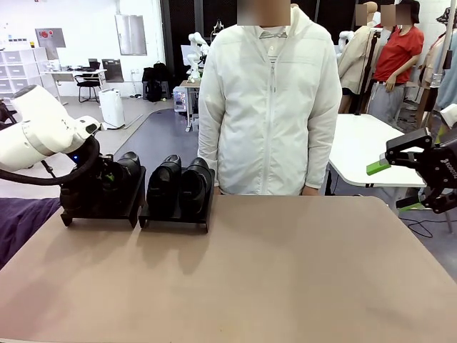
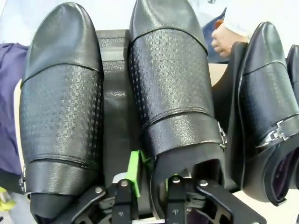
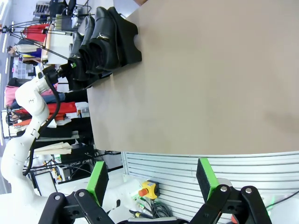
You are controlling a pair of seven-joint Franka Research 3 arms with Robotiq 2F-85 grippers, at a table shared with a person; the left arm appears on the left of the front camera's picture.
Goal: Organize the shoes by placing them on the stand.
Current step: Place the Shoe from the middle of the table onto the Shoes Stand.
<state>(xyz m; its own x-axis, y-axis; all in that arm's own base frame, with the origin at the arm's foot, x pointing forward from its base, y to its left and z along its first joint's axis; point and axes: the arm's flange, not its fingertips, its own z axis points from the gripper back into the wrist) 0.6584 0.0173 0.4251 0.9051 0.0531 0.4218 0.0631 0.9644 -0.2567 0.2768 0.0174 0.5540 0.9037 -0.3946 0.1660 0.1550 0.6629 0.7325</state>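
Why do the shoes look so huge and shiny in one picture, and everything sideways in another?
Left wrist view: the camera sits right against the shoes, so they loom and catch soft glare. Right wrist view: the picture is rolled, the table standing on edge. Front view: even light, faint shadows under the stands.

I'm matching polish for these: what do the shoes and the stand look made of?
The shoes look like black leather: smooth glossy toes, an embossed small-square grain across the middle, a silver metal buckle at the side. The stand looks like matte black plastic, though painted wood cannot be ruled out.
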